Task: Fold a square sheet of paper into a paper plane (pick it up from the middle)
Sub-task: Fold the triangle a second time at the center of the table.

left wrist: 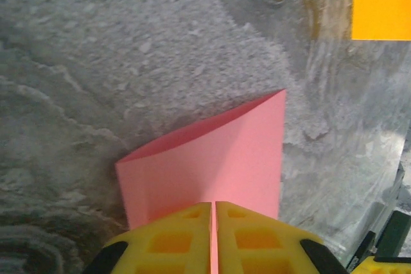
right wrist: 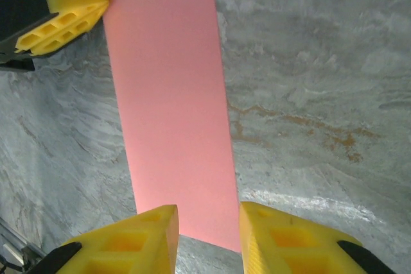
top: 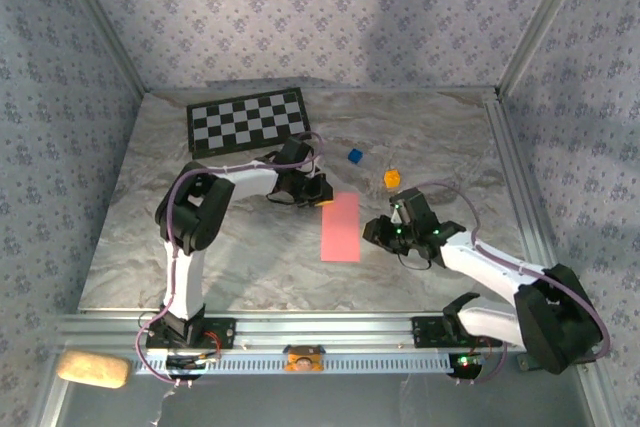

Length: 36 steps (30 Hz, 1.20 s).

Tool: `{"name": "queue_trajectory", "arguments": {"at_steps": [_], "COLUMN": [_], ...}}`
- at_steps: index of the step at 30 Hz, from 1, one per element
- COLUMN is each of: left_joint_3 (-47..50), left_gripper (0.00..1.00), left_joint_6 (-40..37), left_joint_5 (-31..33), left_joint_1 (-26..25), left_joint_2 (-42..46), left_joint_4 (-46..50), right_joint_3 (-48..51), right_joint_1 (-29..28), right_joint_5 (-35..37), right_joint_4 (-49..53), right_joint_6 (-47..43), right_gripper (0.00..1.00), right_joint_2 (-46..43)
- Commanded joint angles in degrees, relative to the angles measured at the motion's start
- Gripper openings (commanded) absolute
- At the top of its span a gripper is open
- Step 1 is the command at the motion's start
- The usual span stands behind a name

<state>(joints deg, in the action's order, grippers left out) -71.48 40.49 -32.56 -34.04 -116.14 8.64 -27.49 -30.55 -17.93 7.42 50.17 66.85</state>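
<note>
Sheet: salmon-pink, plain, folded in half into a narrow two-layer rectangle. It sits around table centre, long axis running near-to-far and slightly tilted. In the right wrist view it lies flat with straight, clean edges and no other creases visible. In the left wrist view one edge at the far end is pinched between the closed fingers of the left gripper. At the far short end, right by the pinch, the top layer bows up slightly, so the two layers are parted there.
</note>
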Motion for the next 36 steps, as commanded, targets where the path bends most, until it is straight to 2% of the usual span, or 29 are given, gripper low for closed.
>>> {"name": "queue_trajectory", "arguments": {"at_steps": [1, 6, 12, 29, 36], "left_joint_3": [1.21, 4.52, 3.81, 3.54, 3.55], "left_gripper": [0.09, 0.08, 0.08, 0.07, 0.07], "left_joint_6": [-2.03, -2.92, -3.90, -3.23, -2.61], "left_joint_5": [-0.85, -2.74, -2.87, -3.35, -3.82], "left_joint_1": [0.77, 2.88, 3.04, 2.99, 2.91], "left_joint_2": [-1.37, -1.46, -1.58, -2.16, -2.27], "left_joint_4": [0.58, -0.87, 0.03, -0.42, -1.09], "right_joint_3": [-1.67, -2.69, -4.74, -8.17, -7.96], "right_joint_1": [-0.45, -0.90, -1.46, -1.67, -1.55], "right_joint_5": [-3.17, -6.29, -8.02, -11.16, -13.36], "right_joint_4": [0.30, 0.33, -0.04, -0.05, -4.27], "right_joint_6": [-0.27, -0.60, -0.52, -1.35, 0.06], "right_gripper": [0.32, 0.36, 0.38, 0.40, 0.38], "right_joint_2": [2.35, 6.39, 10.76, 17.77, 17.99]}}
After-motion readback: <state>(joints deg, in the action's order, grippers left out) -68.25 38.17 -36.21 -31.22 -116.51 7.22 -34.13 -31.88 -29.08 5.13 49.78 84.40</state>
